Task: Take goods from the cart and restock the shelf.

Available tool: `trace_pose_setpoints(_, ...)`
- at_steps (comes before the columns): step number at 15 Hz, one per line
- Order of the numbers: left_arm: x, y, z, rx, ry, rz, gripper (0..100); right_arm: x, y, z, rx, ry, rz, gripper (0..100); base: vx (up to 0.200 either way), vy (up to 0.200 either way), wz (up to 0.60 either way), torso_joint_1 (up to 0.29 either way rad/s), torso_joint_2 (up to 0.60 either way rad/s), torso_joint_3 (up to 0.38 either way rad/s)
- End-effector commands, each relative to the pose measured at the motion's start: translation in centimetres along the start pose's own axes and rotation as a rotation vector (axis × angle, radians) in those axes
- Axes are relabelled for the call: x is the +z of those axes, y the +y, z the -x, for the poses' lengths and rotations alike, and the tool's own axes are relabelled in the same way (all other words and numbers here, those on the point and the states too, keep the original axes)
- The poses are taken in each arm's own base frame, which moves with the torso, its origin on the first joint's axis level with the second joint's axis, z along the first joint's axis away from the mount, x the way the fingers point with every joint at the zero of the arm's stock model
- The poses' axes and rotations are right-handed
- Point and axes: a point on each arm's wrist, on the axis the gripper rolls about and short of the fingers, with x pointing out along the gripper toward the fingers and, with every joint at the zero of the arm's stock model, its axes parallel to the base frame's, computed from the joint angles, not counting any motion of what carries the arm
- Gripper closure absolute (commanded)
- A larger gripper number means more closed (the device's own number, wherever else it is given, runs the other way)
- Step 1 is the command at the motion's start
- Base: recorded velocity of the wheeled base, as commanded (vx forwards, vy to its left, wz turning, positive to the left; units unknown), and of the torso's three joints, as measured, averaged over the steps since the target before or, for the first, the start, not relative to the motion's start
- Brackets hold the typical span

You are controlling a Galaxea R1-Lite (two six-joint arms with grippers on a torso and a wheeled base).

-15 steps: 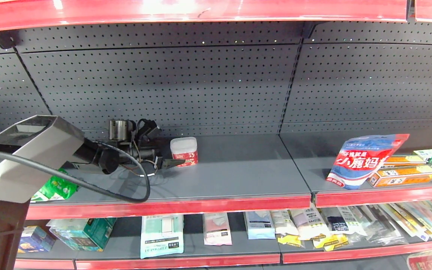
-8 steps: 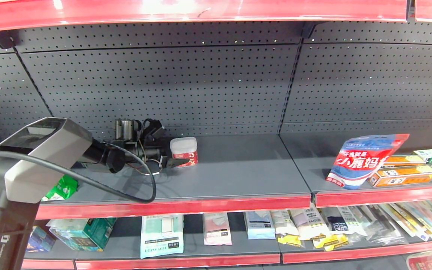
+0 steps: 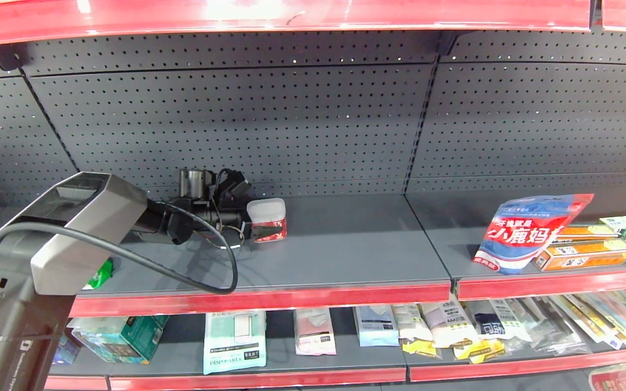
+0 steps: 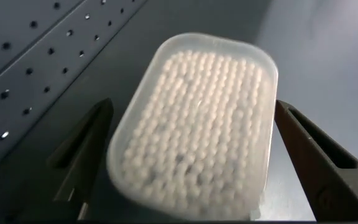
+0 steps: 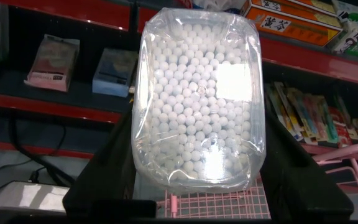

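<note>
i count two cotton swab tubs across my cameras, the standing tub and the carried tub. beyond those i see one blue-and-red pouch, two orange boxes and one teal box.

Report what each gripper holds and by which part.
Right gripper clamps a wrapped cotton swab box by its long sides. Left gripper straddles the swab box on the shelf, open; nothing held.
</note>
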Motion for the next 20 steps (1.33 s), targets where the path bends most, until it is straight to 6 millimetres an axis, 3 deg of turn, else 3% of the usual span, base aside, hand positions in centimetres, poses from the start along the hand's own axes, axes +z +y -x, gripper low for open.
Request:
trace_pose_setpoints(1, -0.2, 0.2, -0.2, 0.000, -0.002, -0.003, 0, 0.0, 0.0, 0.0, -0.001, 0.002, 0.001, 100, 0.000, 0.000, 0.00, 0.000, 0.00, 0.000)
trace_pose_setpoints(7, -0.9, 0.1, -0.5, -0.005, 0.006, 0.007, 0, 0.0, 0.0, -0.1, 0.003, 0.012, 0.000, 100, 0.000, 0.000, 0.00, 0.000, 0.00, 0.000)
trace_pose_setpoints(8, -0.9, 0.1, -0.5, -0.005, 0.006, 0.007, 100, 0.0, 0.0, -0.1, 0.003, 0.012, 0.000, 100, 0.000, 0.000, 0.00, 0.000, 0.00, 0.000)
trace_pose_setpoints(16, -0.4, -0.1, -0.2, -0.030, -0.010, -0.001, 100, 0.0, 0.0, -0.2, 0.006, 0.019, -0.001, 100, 0.000, 0.000, 0.00, 0.000, 0.00, 0.000)
trace_pose_setpoints(20, 0.8, -1.1, 1.9, -0.080, -0.033, -0.005, 100, 0.1, 0.0, -0.2, 0.008, 0.025, -0.001, 100, 0.000, 0.000, 0.00, 0.000, 0.00, 0.000)
